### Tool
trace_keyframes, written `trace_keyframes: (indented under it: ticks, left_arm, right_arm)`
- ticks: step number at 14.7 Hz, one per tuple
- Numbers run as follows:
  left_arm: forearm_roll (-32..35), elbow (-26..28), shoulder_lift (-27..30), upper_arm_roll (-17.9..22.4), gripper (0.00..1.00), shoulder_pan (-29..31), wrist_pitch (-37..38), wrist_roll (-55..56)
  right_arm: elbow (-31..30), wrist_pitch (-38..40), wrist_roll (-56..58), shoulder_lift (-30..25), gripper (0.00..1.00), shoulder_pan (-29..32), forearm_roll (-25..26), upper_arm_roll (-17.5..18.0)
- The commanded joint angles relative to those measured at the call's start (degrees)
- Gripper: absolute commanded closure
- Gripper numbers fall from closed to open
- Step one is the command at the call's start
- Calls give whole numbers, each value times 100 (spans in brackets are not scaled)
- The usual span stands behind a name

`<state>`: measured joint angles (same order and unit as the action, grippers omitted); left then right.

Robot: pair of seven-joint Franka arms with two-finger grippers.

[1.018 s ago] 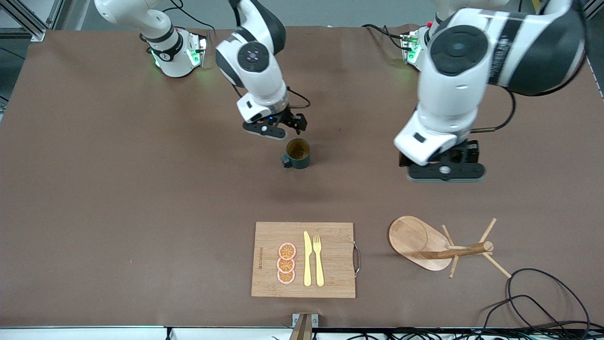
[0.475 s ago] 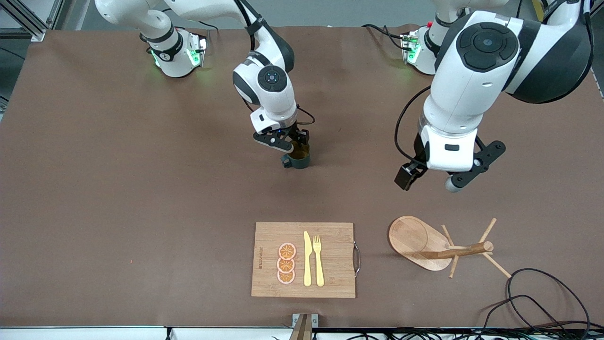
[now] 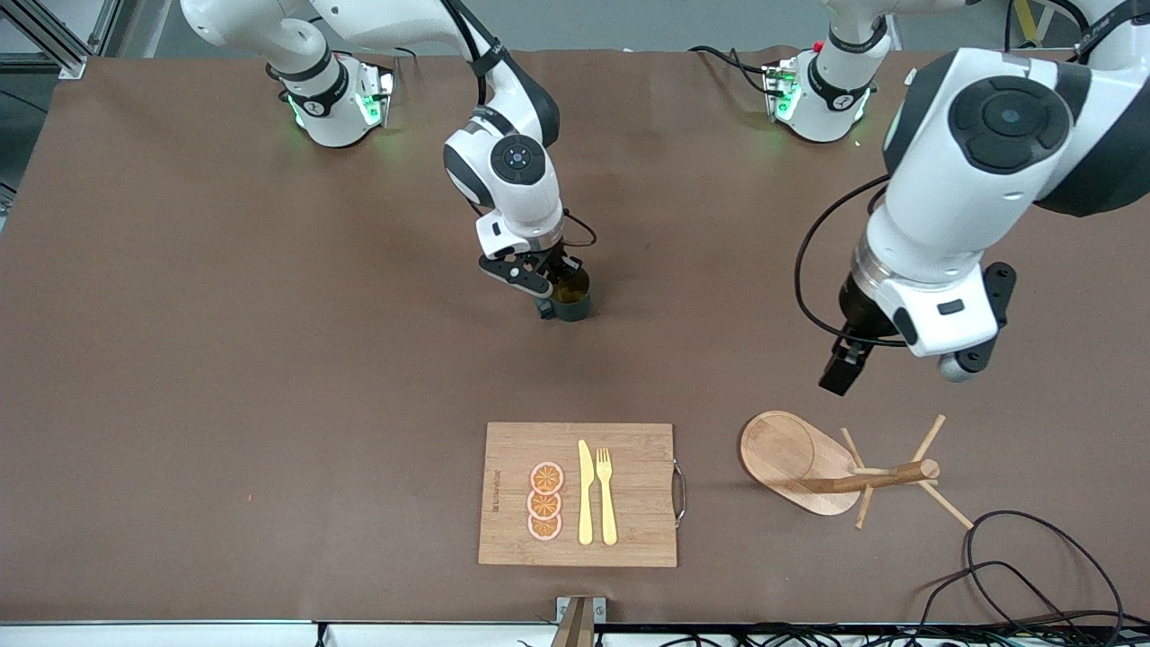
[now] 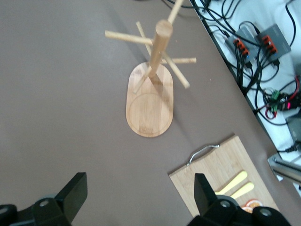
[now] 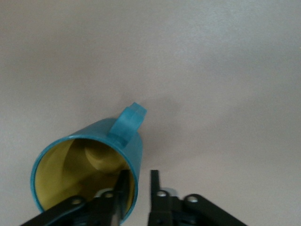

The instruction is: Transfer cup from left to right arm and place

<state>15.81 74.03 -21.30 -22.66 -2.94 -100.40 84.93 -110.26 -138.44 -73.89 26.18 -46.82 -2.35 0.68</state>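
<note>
The cup (image 3: 571, 304), a dark teal mug with a tan-yellow inside, stands upright mid-table with its handle to the left in the front view. My right gripper (image 3: 555, 283) is down at its rim. In the right wrist view the cup (image 5: 89, 160) shows one finger (image 5: 123, 181) inside against the wall and the other outside. The right gripper (image 5: 137, 173) stands narrow, with a thin strip of table still between the outer finger and the wall. My left gripper (image 3: 898, 371) hangs wide open and empty over bare table above the mug tree; in its own view the left gripper (image 4: 139, 183) holds nothing.
A wooden mug tree (image 3: 844, 472) (image 4: 150, 94) stands near the front edge toward the left arm's end. Beside it lies a cutting board (image 3: 633, 490) (image 4: 221, 169) with a knife, a fork and orange slices. Black cables (image 3: 1033, 557) loop at the table's corner.
My right gripper came down onto the cup's rim and its jaws narrowed around the wall. The left arm turned its gripper in nearly the same place, still open.
</note>
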Motion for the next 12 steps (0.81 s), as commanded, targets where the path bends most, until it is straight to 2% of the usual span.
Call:
trace_keyframes:
  ticks: [1, 6, 8, 10, 12]
  left_arm:
    - [-96, 67, 118, -19, 0, 215, -42, -282]
    - [-104, 76, 433, -28, 0, 584, 168, -1556]
    - [-122, 67, 600, -45, 0, 698, 546, -2240]
    - [-166, 67, 776, -54, 0, 873, 871, -3083]
    - [-489, 67, 969, 24, 0, 1014, 1118, -3848]
  right_arm:
    - [57, 63, -414, 27, 99, 181, 77, 19]
    - [347, 818, -617, -87, 100, 971, 77, -15]
    - [348, 837, -539, -219, 100, 1296, 129, -260]
    - [356, 828, -442, -228, 100, 1534, 410, -568]
    - [348, 740, -215, -219, 100, 1955, 630, -710]
